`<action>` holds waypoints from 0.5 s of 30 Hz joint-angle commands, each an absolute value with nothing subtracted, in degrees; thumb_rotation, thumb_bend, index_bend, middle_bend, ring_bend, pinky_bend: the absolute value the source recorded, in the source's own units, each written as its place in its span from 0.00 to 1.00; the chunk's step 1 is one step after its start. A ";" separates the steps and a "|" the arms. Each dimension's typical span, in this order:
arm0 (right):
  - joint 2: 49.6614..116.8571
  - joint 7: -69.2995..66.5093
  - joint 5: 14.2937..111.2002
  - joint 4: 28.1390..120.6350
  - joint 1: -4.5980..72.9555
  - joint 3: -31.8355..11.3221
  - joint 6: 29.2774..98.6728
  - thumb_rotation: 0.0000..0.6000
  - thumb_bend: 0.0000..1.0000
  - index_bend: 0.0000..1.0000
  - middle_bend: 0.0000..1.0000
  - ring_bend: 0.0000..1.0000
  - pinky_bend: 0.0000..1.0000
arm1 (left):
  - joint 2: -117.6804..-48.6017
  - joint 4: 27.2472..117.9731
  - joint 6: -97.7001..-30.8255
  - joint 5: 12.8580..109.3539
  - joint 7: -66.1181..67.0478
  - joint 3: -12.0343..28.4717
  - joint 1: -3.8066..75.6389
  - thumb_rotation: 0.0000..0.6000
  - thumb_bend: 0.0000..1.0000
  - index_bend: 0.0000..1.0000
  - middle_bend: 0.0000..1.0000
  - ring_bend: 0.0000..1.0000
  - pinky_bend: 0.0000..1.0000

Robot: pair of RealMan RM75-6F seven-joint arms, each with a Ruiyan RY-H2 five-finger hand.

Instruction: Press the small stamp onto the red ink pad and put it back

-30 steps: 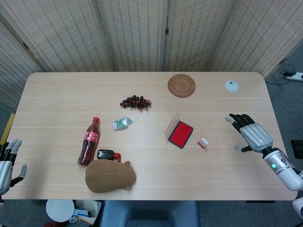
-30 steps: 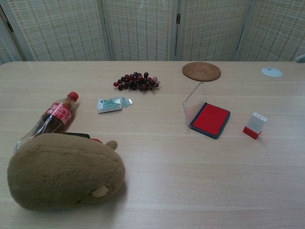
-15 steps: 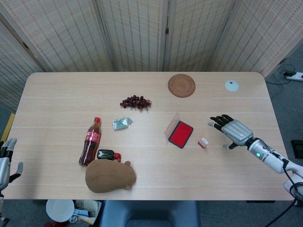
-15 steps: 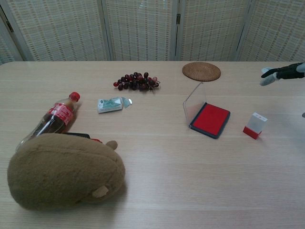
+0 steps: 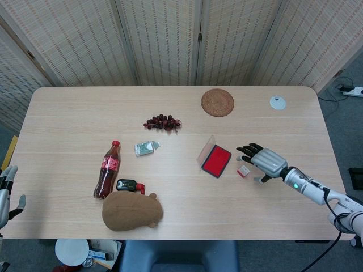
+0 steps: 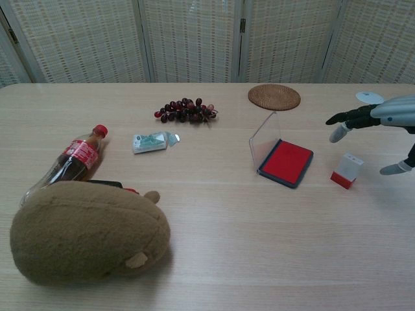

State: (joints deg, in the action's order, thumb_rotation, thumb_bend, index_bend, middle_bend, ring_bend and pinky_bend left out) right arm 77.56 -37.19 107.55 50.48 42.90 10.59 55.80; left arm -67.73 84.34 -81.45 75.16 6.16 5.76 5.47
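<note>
The small stamp (image 5: 244, 170) (image 6: 347, 171), white with a red base, stands on the table just right of the red ink pad (image 5: 216, 160) (image 6: 286, 162), whose clear lid stands open on its left side. My right hand (image 5: 264, 161) (image 6: 376, 123) hovers over and slightly right of the stamp, fingers spread, thumb below, holding nothing and apart from the stamp. My left hand (image 5: 5, 192) shows only at the far left edge of the head view, off the table, fingers apart and empty.
A cola bottle (image 5: 106, 170) lies at the left, with a brown plush toy (image 5: 132, 211) and a black and red device (image 5: 129, 185) beside it. Grapes (image 5: 163, 122), a crumpled wrapper (image 5: 146, 148), a woven coaster (image 5: 217, 102) and a white disc (image 5: 277, 102) lie farther back.
My right hand has moved left across the table, from near the right edge to just above the stamp. My left hand has shifted a little left at the frame edge.
</note>
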 commanded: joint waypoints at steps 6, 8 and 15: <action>78.96 -37.50 106.84 49.26 43.83 11.67 55.19 1.00 0.25 0.22 0.03 0.00 0.00 | -67.49 84.31 -81.41 75.17 5.41 5.81 5.36 1.00 0.43 0.00 0.00 0.00 0.00; 79.37 -37.63 106.49 48.93 43.99 11.84 54.96 1.00 0.25 0.22 0.03 0.00 0.00 | -67.39 84.28 -81.31 75.11 5.13 5.85 5.36 1.00 0.43 0.00 0.00 0.00 0.00; 80.84 -37.82 105.78 47.43 44.60 12.39 54.41 1.00 0.28 0.25 0.03 0.00 0.00 | -67.14 83.96 -80.76 74.81 4.04 5.98 5.39 1.00 0.43 0.00 0.00 0.00 0.00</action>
